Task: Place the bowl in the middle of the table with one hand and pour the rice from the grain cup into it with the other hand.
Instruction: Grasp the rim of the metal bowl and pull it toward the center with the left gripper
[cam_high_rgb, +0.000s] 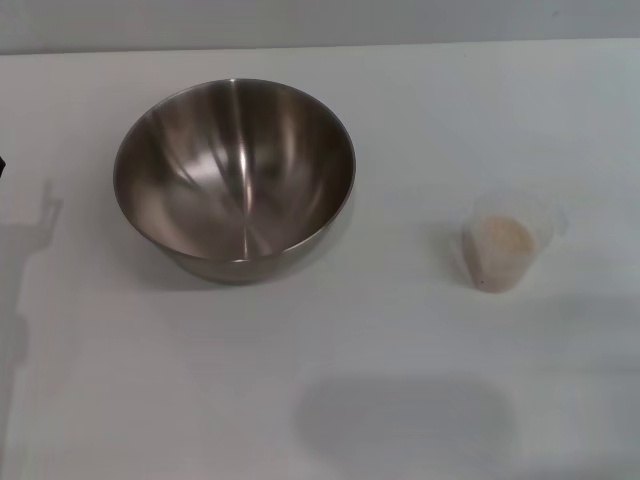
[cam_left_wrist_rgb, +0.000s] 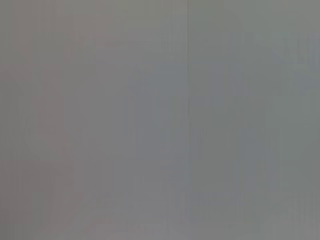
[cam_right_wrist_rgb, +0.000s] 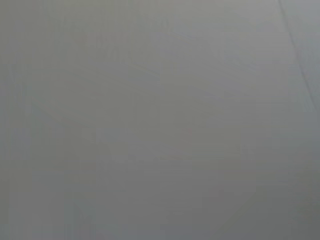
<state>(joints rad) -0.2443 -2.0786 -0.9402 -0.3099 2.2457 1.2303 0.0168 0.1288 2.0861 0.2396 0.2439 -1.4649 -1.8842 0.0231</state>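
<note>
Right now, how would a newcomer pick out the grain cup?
On the white table, look to the robot's right of the big steel bowl. Standing alone there is the cup: small, clear plastic, holding pale rice, far smaller than the bowl.

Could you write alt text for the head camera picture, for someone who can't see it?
A large, empty stainless-steel mixing bowl sits left of centre on a plain white table. Apart on the right stands a small clear plastic cup holding pale rice.

The bowl (cam_high_rgb: 234, 180) sits on the table (cam_high_rgb: 320, 400), left of the grain cup (cam_high_rgb: 503, 245) holding rice (cam_high_rgb: 503, 240).
</note>
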